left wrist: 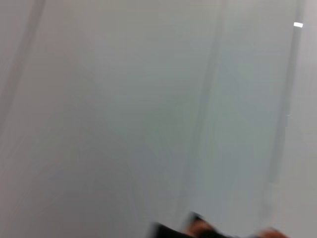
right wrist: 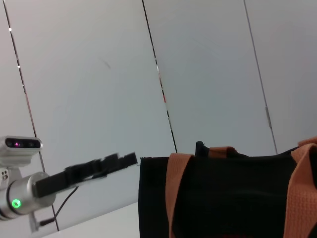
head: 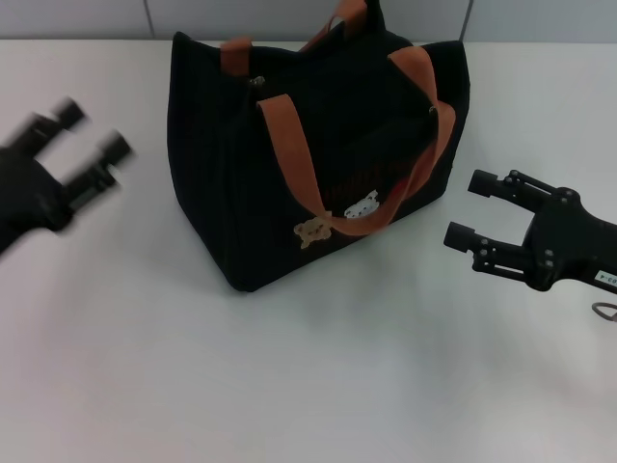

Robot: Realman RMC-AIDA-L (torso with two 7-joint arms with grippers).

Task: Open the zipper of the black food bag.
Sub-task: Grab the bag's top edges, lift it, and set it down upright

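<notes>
The black food bag stands upright on the white tabletop, its bear-patch side facing the robot and its orange-brown handles flopped over the top seam. The zipper runs along that seam, but the straps and the viewing angle hide its track and pull tab. The left gripper hangs beside the bag's left end, fingers spread and empty. The right gripper sits near the bag's right end, likewise released and holding nothing. Flanking the bag probably lets one arm steady it while the other takes the pull.
</notes>
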